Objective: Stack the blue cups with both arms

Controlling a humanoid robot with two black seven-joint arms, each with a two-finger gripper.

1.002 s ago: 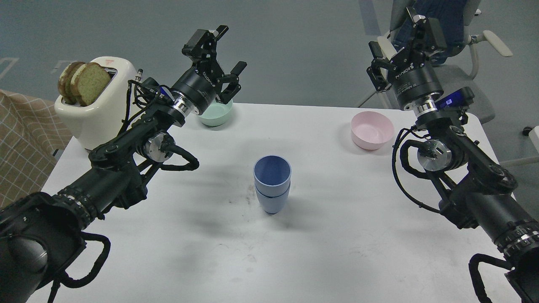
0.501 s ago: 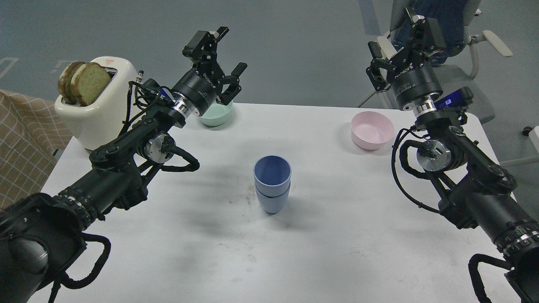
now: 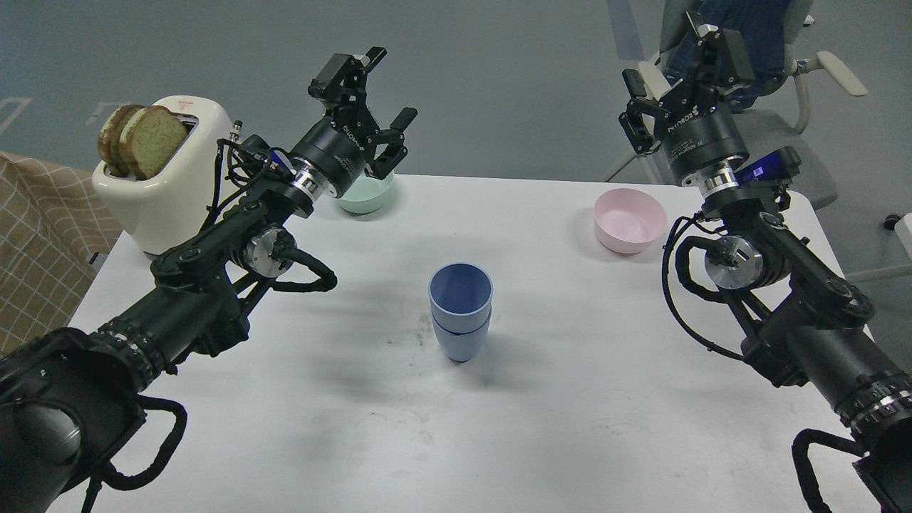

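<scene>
Two light-blue cups [image 3: 460,311] stand upright in the middle of the white table [image 3: 570,399], one nested inside the other. My left gripper [image 3: 381,89] is open and empty, raised high above the table's far left, in front of the mint-green bowl. My right gripper [image 3: 677,68] is open and empty, raised high at the far right, above and to the right of the pink bowl. Both grippers are well apart from the cups.
A mint-green bowl [image 3: 367,192] sits at the far left, partly hidden by my left wrist. A pink bowl [image 3: 630,220] sits at the far right. A cream toaster [image 3: 167,174] with bread slices stands at the left edge. An office chair [image 3: 769,64] stands behind the table.
My left arm has shifted very slightly; the cups and the right arm have not visibly moved.
</scene>
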